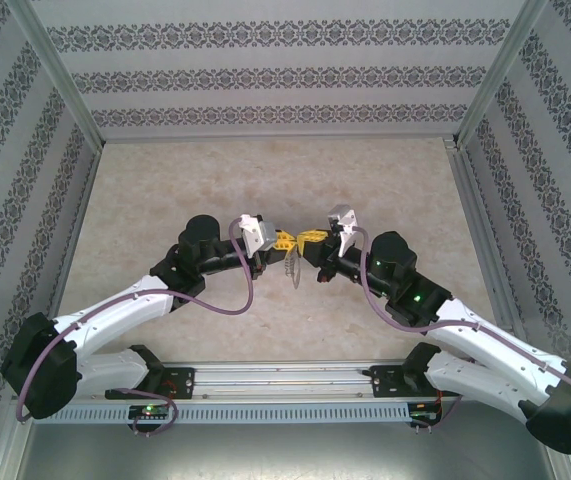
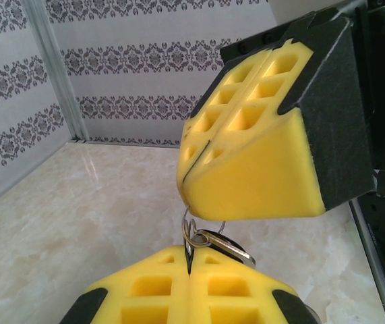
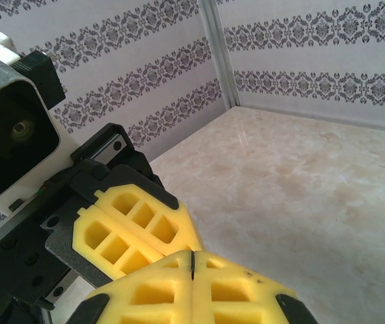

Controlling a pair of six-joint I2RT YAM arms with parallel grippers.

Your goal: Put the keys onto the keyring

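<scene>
My left gripper (image 1: 287,241) and right gripper (image 1: 308,237) meet tip to tip above the middle of the table, and both are shut. The grey keyring (image 1: 290,268) hangs just below them. In the left wrist view its thin wire loop (image 2: 187,226) runs from the seam of the right gripper (image 2: 185,187) down into the seam of my left gripper (image 2: 191,264). A small key (image 2: 236,248) with a black head lies against the loop, partly behind my left finger. In the right wrist view a thin dark edge sits in the right gripper's (image 3: 191,266) seam, beside the left fingers (image 3: 135,226).
The beige marble-patterned tabletop (image 1: 265,180) spreads around the grippers. Patterned walls (image 1: 275,75) with metal corner posts (image 1: 55,85) enclose it on three sides. The arm bases and a rail (image 1: 285,385) run along the near edge.
</scene>
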